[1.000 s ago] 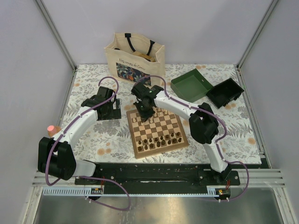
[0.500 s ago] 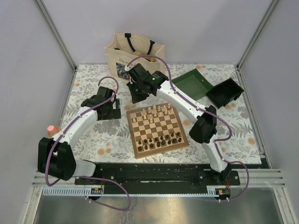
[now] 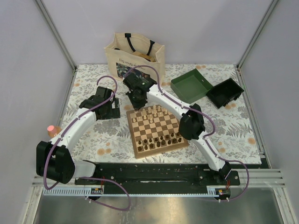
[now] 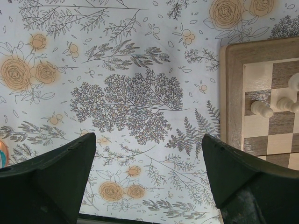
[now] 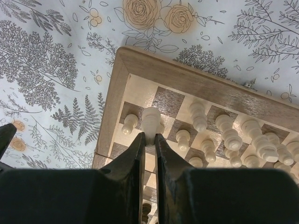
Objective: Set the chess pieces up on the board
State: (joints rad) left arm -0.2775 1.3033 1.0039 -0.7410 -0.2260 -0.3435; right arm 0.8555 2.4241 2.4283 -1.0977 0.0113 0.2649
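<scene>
The chessboard [image 3: 157,148] lies on the flower-patterned desk [image 3: 233,130], just in front of the two arm bases and turned slightly askew. Dark brown pieces [image 3: 161,139] stand in the two rows nearest the bases, and pale cream pieces [image 3: 156,112] stand along the far side.

The right tool [image 5: 148,137] hangs over the far left corner of the board. Its fingers are drawn close together and pinch one cream piece [image 5: 151,119] with a flat, blocky top. This piece sits just beside a cream pawn [image 5: 129,123] near the left border. The wrist view does not show whether the base of the held piece touches the square below. More cream pieces run in a line to its right along the back rows.

The left tool [image 4: 147,144] hovers over bare desk, just left of the board's border. Its fingers [image 4: 60,172] are spread wide with nothing between them.

Behind the board stands a printed tote bag [image 3: 135,56]. To its right an open green box [image 3: 189,85] and a black box [image 3: 225,92] rest on the desk, touching each other.
</scene>
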